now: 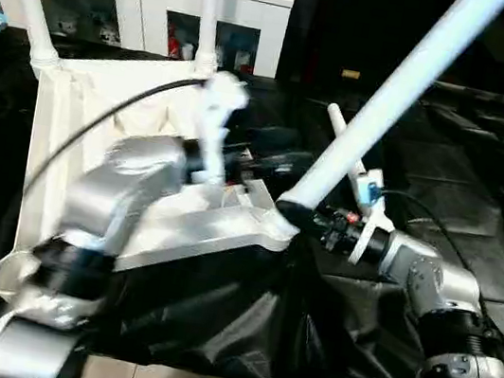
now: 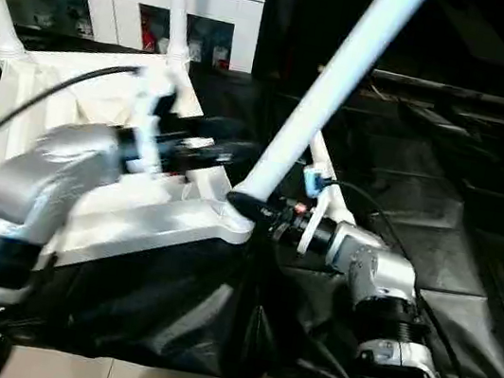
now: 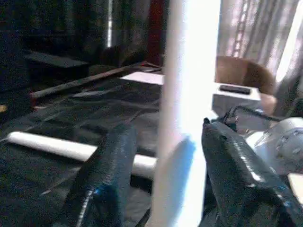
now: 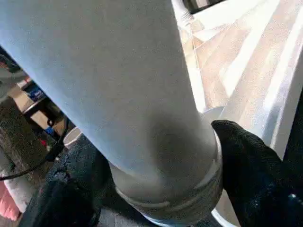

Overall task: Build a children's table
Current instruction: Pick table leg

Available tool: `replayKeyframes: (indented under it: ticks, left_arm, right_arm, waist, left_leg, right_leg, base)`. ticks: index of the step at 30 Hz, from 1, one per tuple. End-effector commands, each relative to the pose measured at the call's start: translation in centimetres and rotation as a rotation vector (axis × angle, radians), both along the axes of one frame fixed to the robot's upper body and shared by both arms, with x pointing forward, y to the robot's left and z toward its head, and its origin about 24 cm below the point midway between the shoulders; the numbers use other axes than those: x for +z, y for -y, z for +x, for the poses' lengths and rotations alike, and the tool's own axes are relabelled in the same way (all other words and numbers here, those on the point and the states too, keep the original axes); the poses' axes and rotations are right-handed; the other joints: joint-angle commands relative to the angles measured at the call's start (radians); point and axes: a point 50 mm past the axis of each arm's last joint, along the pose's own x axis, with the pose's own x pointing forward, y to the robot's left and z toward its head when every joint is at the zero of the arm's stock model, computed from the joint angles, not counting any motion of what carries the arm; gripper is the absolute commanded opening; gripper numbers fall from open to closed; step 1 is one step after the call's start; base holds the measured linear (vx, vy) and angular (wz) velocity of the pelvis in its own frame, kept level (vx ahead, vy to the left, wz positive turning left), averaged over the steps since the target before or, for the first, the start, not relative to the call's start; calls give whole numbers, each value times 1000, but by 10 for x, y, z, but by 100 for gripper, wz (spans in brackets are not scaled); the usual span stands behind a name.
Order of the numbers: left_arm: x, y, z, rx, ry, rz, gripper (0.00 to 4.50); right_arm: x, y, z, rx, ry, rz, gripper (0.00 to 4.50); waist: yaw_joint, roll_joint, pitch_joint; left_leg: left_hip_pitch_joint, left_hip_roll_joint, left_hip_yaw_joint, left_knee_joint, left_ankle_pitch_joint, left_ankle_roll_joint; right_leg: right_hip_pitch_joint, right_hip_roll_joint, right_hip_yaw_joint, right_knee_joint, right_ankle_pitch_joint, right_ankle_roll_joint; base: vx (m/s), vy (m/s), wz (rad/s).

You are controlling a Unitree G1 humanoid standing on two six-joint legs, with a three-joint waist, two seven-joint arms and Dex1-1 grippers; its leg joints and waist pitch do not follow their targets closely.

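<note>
Children's table (image 1: 72, 113) lies upside down on black sheeting (image 1: 445, 181) before a white cabinet (image 1: 146, 9). Right hand (image 4: 156, 189) clamps the near leg (image 1: 391, 96) at its socket; left hand (image 3: 165, 156) straddles it, fingers apart.

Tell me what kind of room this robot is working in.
Probably a furnished indoor room set up as a work area, not a factory. A white cabinet with glass-fronted compartments holding small items stands behind, black sheeting covers the work surface, and the left wrist view shows curtains.
</note>
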Motion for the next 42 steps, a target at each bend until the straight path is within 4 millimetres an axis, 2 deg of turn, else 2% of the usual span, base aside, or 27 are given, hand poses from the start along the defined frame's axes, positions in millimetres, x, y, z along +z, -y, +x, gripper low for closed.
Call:
replayKeyframes:
  ticks: [1,2,6,10,12,13,16,17,20,23,25,31,39,40,41,42]
  left_arm:
    - [1,8,1,-20,-19,-5,284]
    - [3,16,1,-43,-43,-43,291]
    - [7,26,2,-77,-75,-94,328]
    - [11,33,9,-59,-87,-137,372]
    - [13,34,13,-36,-93,-158,372]
    - [15,33,14,-31,-113,-181,377]
    - [17,31,16,-29,-117,-192,377]
    - [17,30,16,-27,-115,-191,347]
    - [17,30,16,-27,-120,-203,337]
    - [18,30,18,-9,-126,-218,298]
    - [18,29,19,2,-129,-222,293]
    - [20,29,22,34,-136,-233,222]
    - [21,27,26,94,-162,-236,190]
    - [21,26,27,111,-161,-225,189]
    - [20,25,30,146,-177,-217,188]
    - [20,25,32,169,-188,-212,187]
  right_arm:
    - [6,2,1,-2,28,-27,297]
    - [5,1,1,5,30,-53,297]
    - [3,-1,0,18,36,-88,297]
    - [0,-5,-1,32,47,-126,297]
    - [0,-6,-2,35,48,-128,297]
    - [-1,-7,-2,36,49,-130,297]
    - [0,-7,-2,40,53,-136,297]
    - [0,-7,-2,41,54,-137,297]
    - [1,-6,-1,42,59,-139,297]
    - [3,-6,0,41,66,-140,296]
    - [4,-6,0,40,70,-139,296]
    - [4,-7,0,46,75,-138,296]
    - [5,-8,0,40,96,-141,294]
    - [6,-8,1,34,100,-144,349]
    - [6,-8,2,18,100,-144,362]
    - [7,-8,3,8,98,-144,356]
  waist:
    - [6,-9,-83]
    - [5,-9,-84]
    - [9,-10,-85]
    - [9,-12,-85]
    - [10,-13,-86]
    - [12,-6,-86]
    - [15,-10,-87]
    - [16,-9,-86]
    - [21,-8,-87]
    - [27,-8,-86]
    - [28,-7,-87]
    - [29,-7,-87]
    - [30,-5,-87]
    - [30,-3,-86]
    - [29,-5,-86]
    - [30,-4,-87]
  left_leg:
    - [-7,5,12,-60,-172,44]
    - [-8,4,15,-59,-166,45]
    - [-10,5,14,-59,-155,53]
    - [-12,3,15,-59,-148,57]
    - [-12,3,15,-58,-146,57]
    - [-10,5,14,-59,-145,57]
    - [-9,6,14,-60,-143,59]
    - [-9,8,13,-61,-142,60]
    - [-6,8,15,-60,-142,60]
    - [-6,10,15,-62,-141,56]
    - [-5,12,14,-62,-144,55]
    - [-7,10,14,-62,-143,53]
    - [-8,10,14,-62,-146,51]
    - [-7,8,14,-61,-150,51]
    - [-6,8,14,-62,-152,50]
    - [-5,10,14,-62,-153,48]
  right_leg:
    - [64,-55,45,-89,-492,-48]
    - [65,-54,45,-89,-484,-51]
    - [67,-54,45,-88,-456,-66]
    - [67,-52,44,-89,-452,-61]
    - [69,-53,44,-88,-451,-57]
    - [69,-54,44,-90,-446,-59]
    - [69,-53,45,-86,-432,-66]
    - [68,-54,45,-85,-425,-70]
    - [68,-55,46,-86,-426,-73]
    - [68,-55,47,-83,-415,-78]
    - [67,-56,48,-83,-411,-81]
    - [70,-55,47,-83,-410,-76]
    - [70,-55,46,-83,-408,-75]
    - [68,-54,45,-85,-417,-71]
    - [68,-54,45,-85,-419,-69]
    - [68,-54,45,-83,-417,-69]
  base:
    - [0,0,0]
    - [0,0,0]
    - [0,0,0]
    - [0,0,0]
    - [0,0,0]
    - [0,0,0]
    - [0,0,0]
    - [0,0,0]
    - [0,0,0]
    - [0,0,0]
    - [0,0,0]
    - [0,0,0]
    - [0,0,0]
    - [0,0,0]
    - [0,0,0]
    - [0,0,0]
